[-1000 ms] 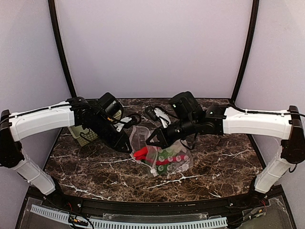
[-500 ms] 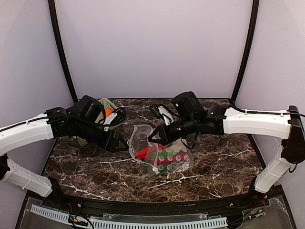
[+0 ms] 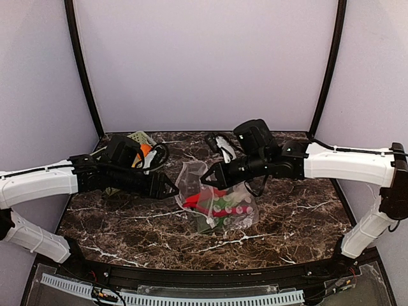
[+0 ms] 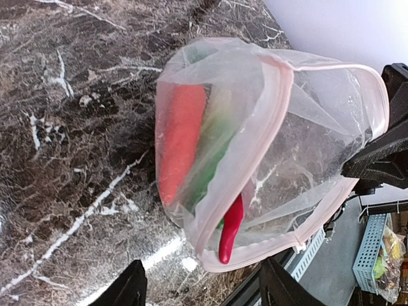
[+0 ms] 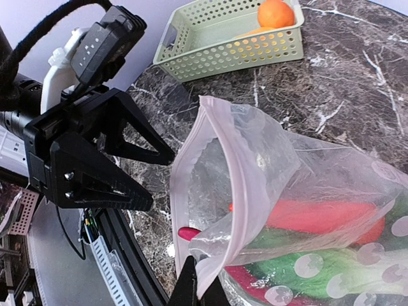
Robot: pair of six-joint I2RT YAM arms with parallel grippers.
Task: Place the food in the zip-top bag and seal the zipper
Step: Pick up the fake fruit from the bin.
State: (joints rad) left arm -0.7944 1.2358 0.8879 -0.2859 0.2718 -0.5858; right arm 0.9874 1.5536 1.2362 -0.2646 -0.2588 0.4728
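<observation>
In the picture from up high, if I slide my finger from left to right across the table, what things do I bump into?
green basket → left gripper → zip-top bag

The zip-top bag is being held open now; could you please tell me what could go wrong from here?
The red chili lies with its tip at the zipper of the zip-top bag; it could slip out or block the seal.
Only the right gripper pinches the rim, so the floppy mouth may collapse.
The orange fruit sits in the basket and could be left out.
</observation>
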